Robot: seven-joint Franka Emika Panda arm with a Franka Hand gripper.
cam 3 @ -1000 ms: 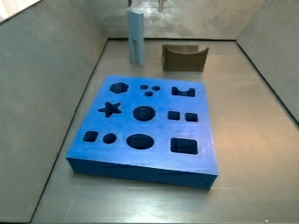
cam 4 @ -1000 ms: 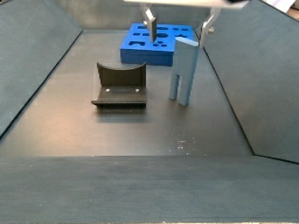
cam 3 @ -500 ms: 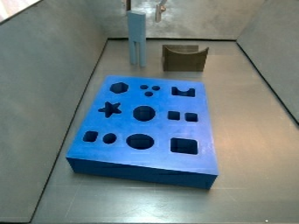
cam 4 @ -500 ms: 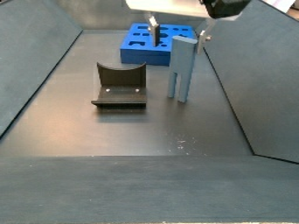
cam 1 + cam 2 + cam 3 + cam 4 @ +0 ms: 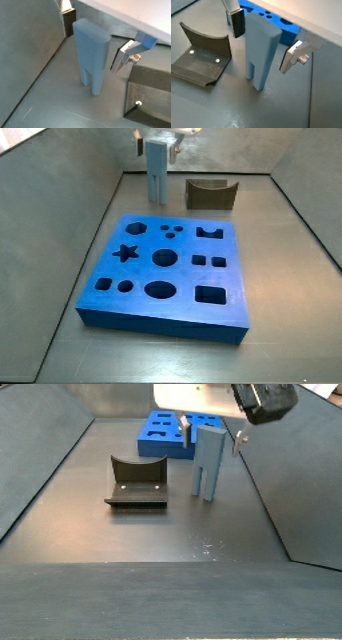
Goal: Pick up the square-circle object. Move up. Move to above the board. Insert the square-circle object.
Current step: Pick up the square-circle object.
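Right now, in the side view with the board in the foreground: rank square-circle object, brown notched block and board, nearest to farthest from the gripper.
1. The square-circle object: standing upright on the floor at the back, with the gripper around its top.
2. The brown notched block: on the floor beside the object, apart from it.
3. The board: flat in the foreground, farthest away.

End effector (image 5: 261, 42) body cut off by frame edge in both wrist views; board (image 5: 278, 22) in full view in front of square-circle object (image 5: 261, 52) in one side view.
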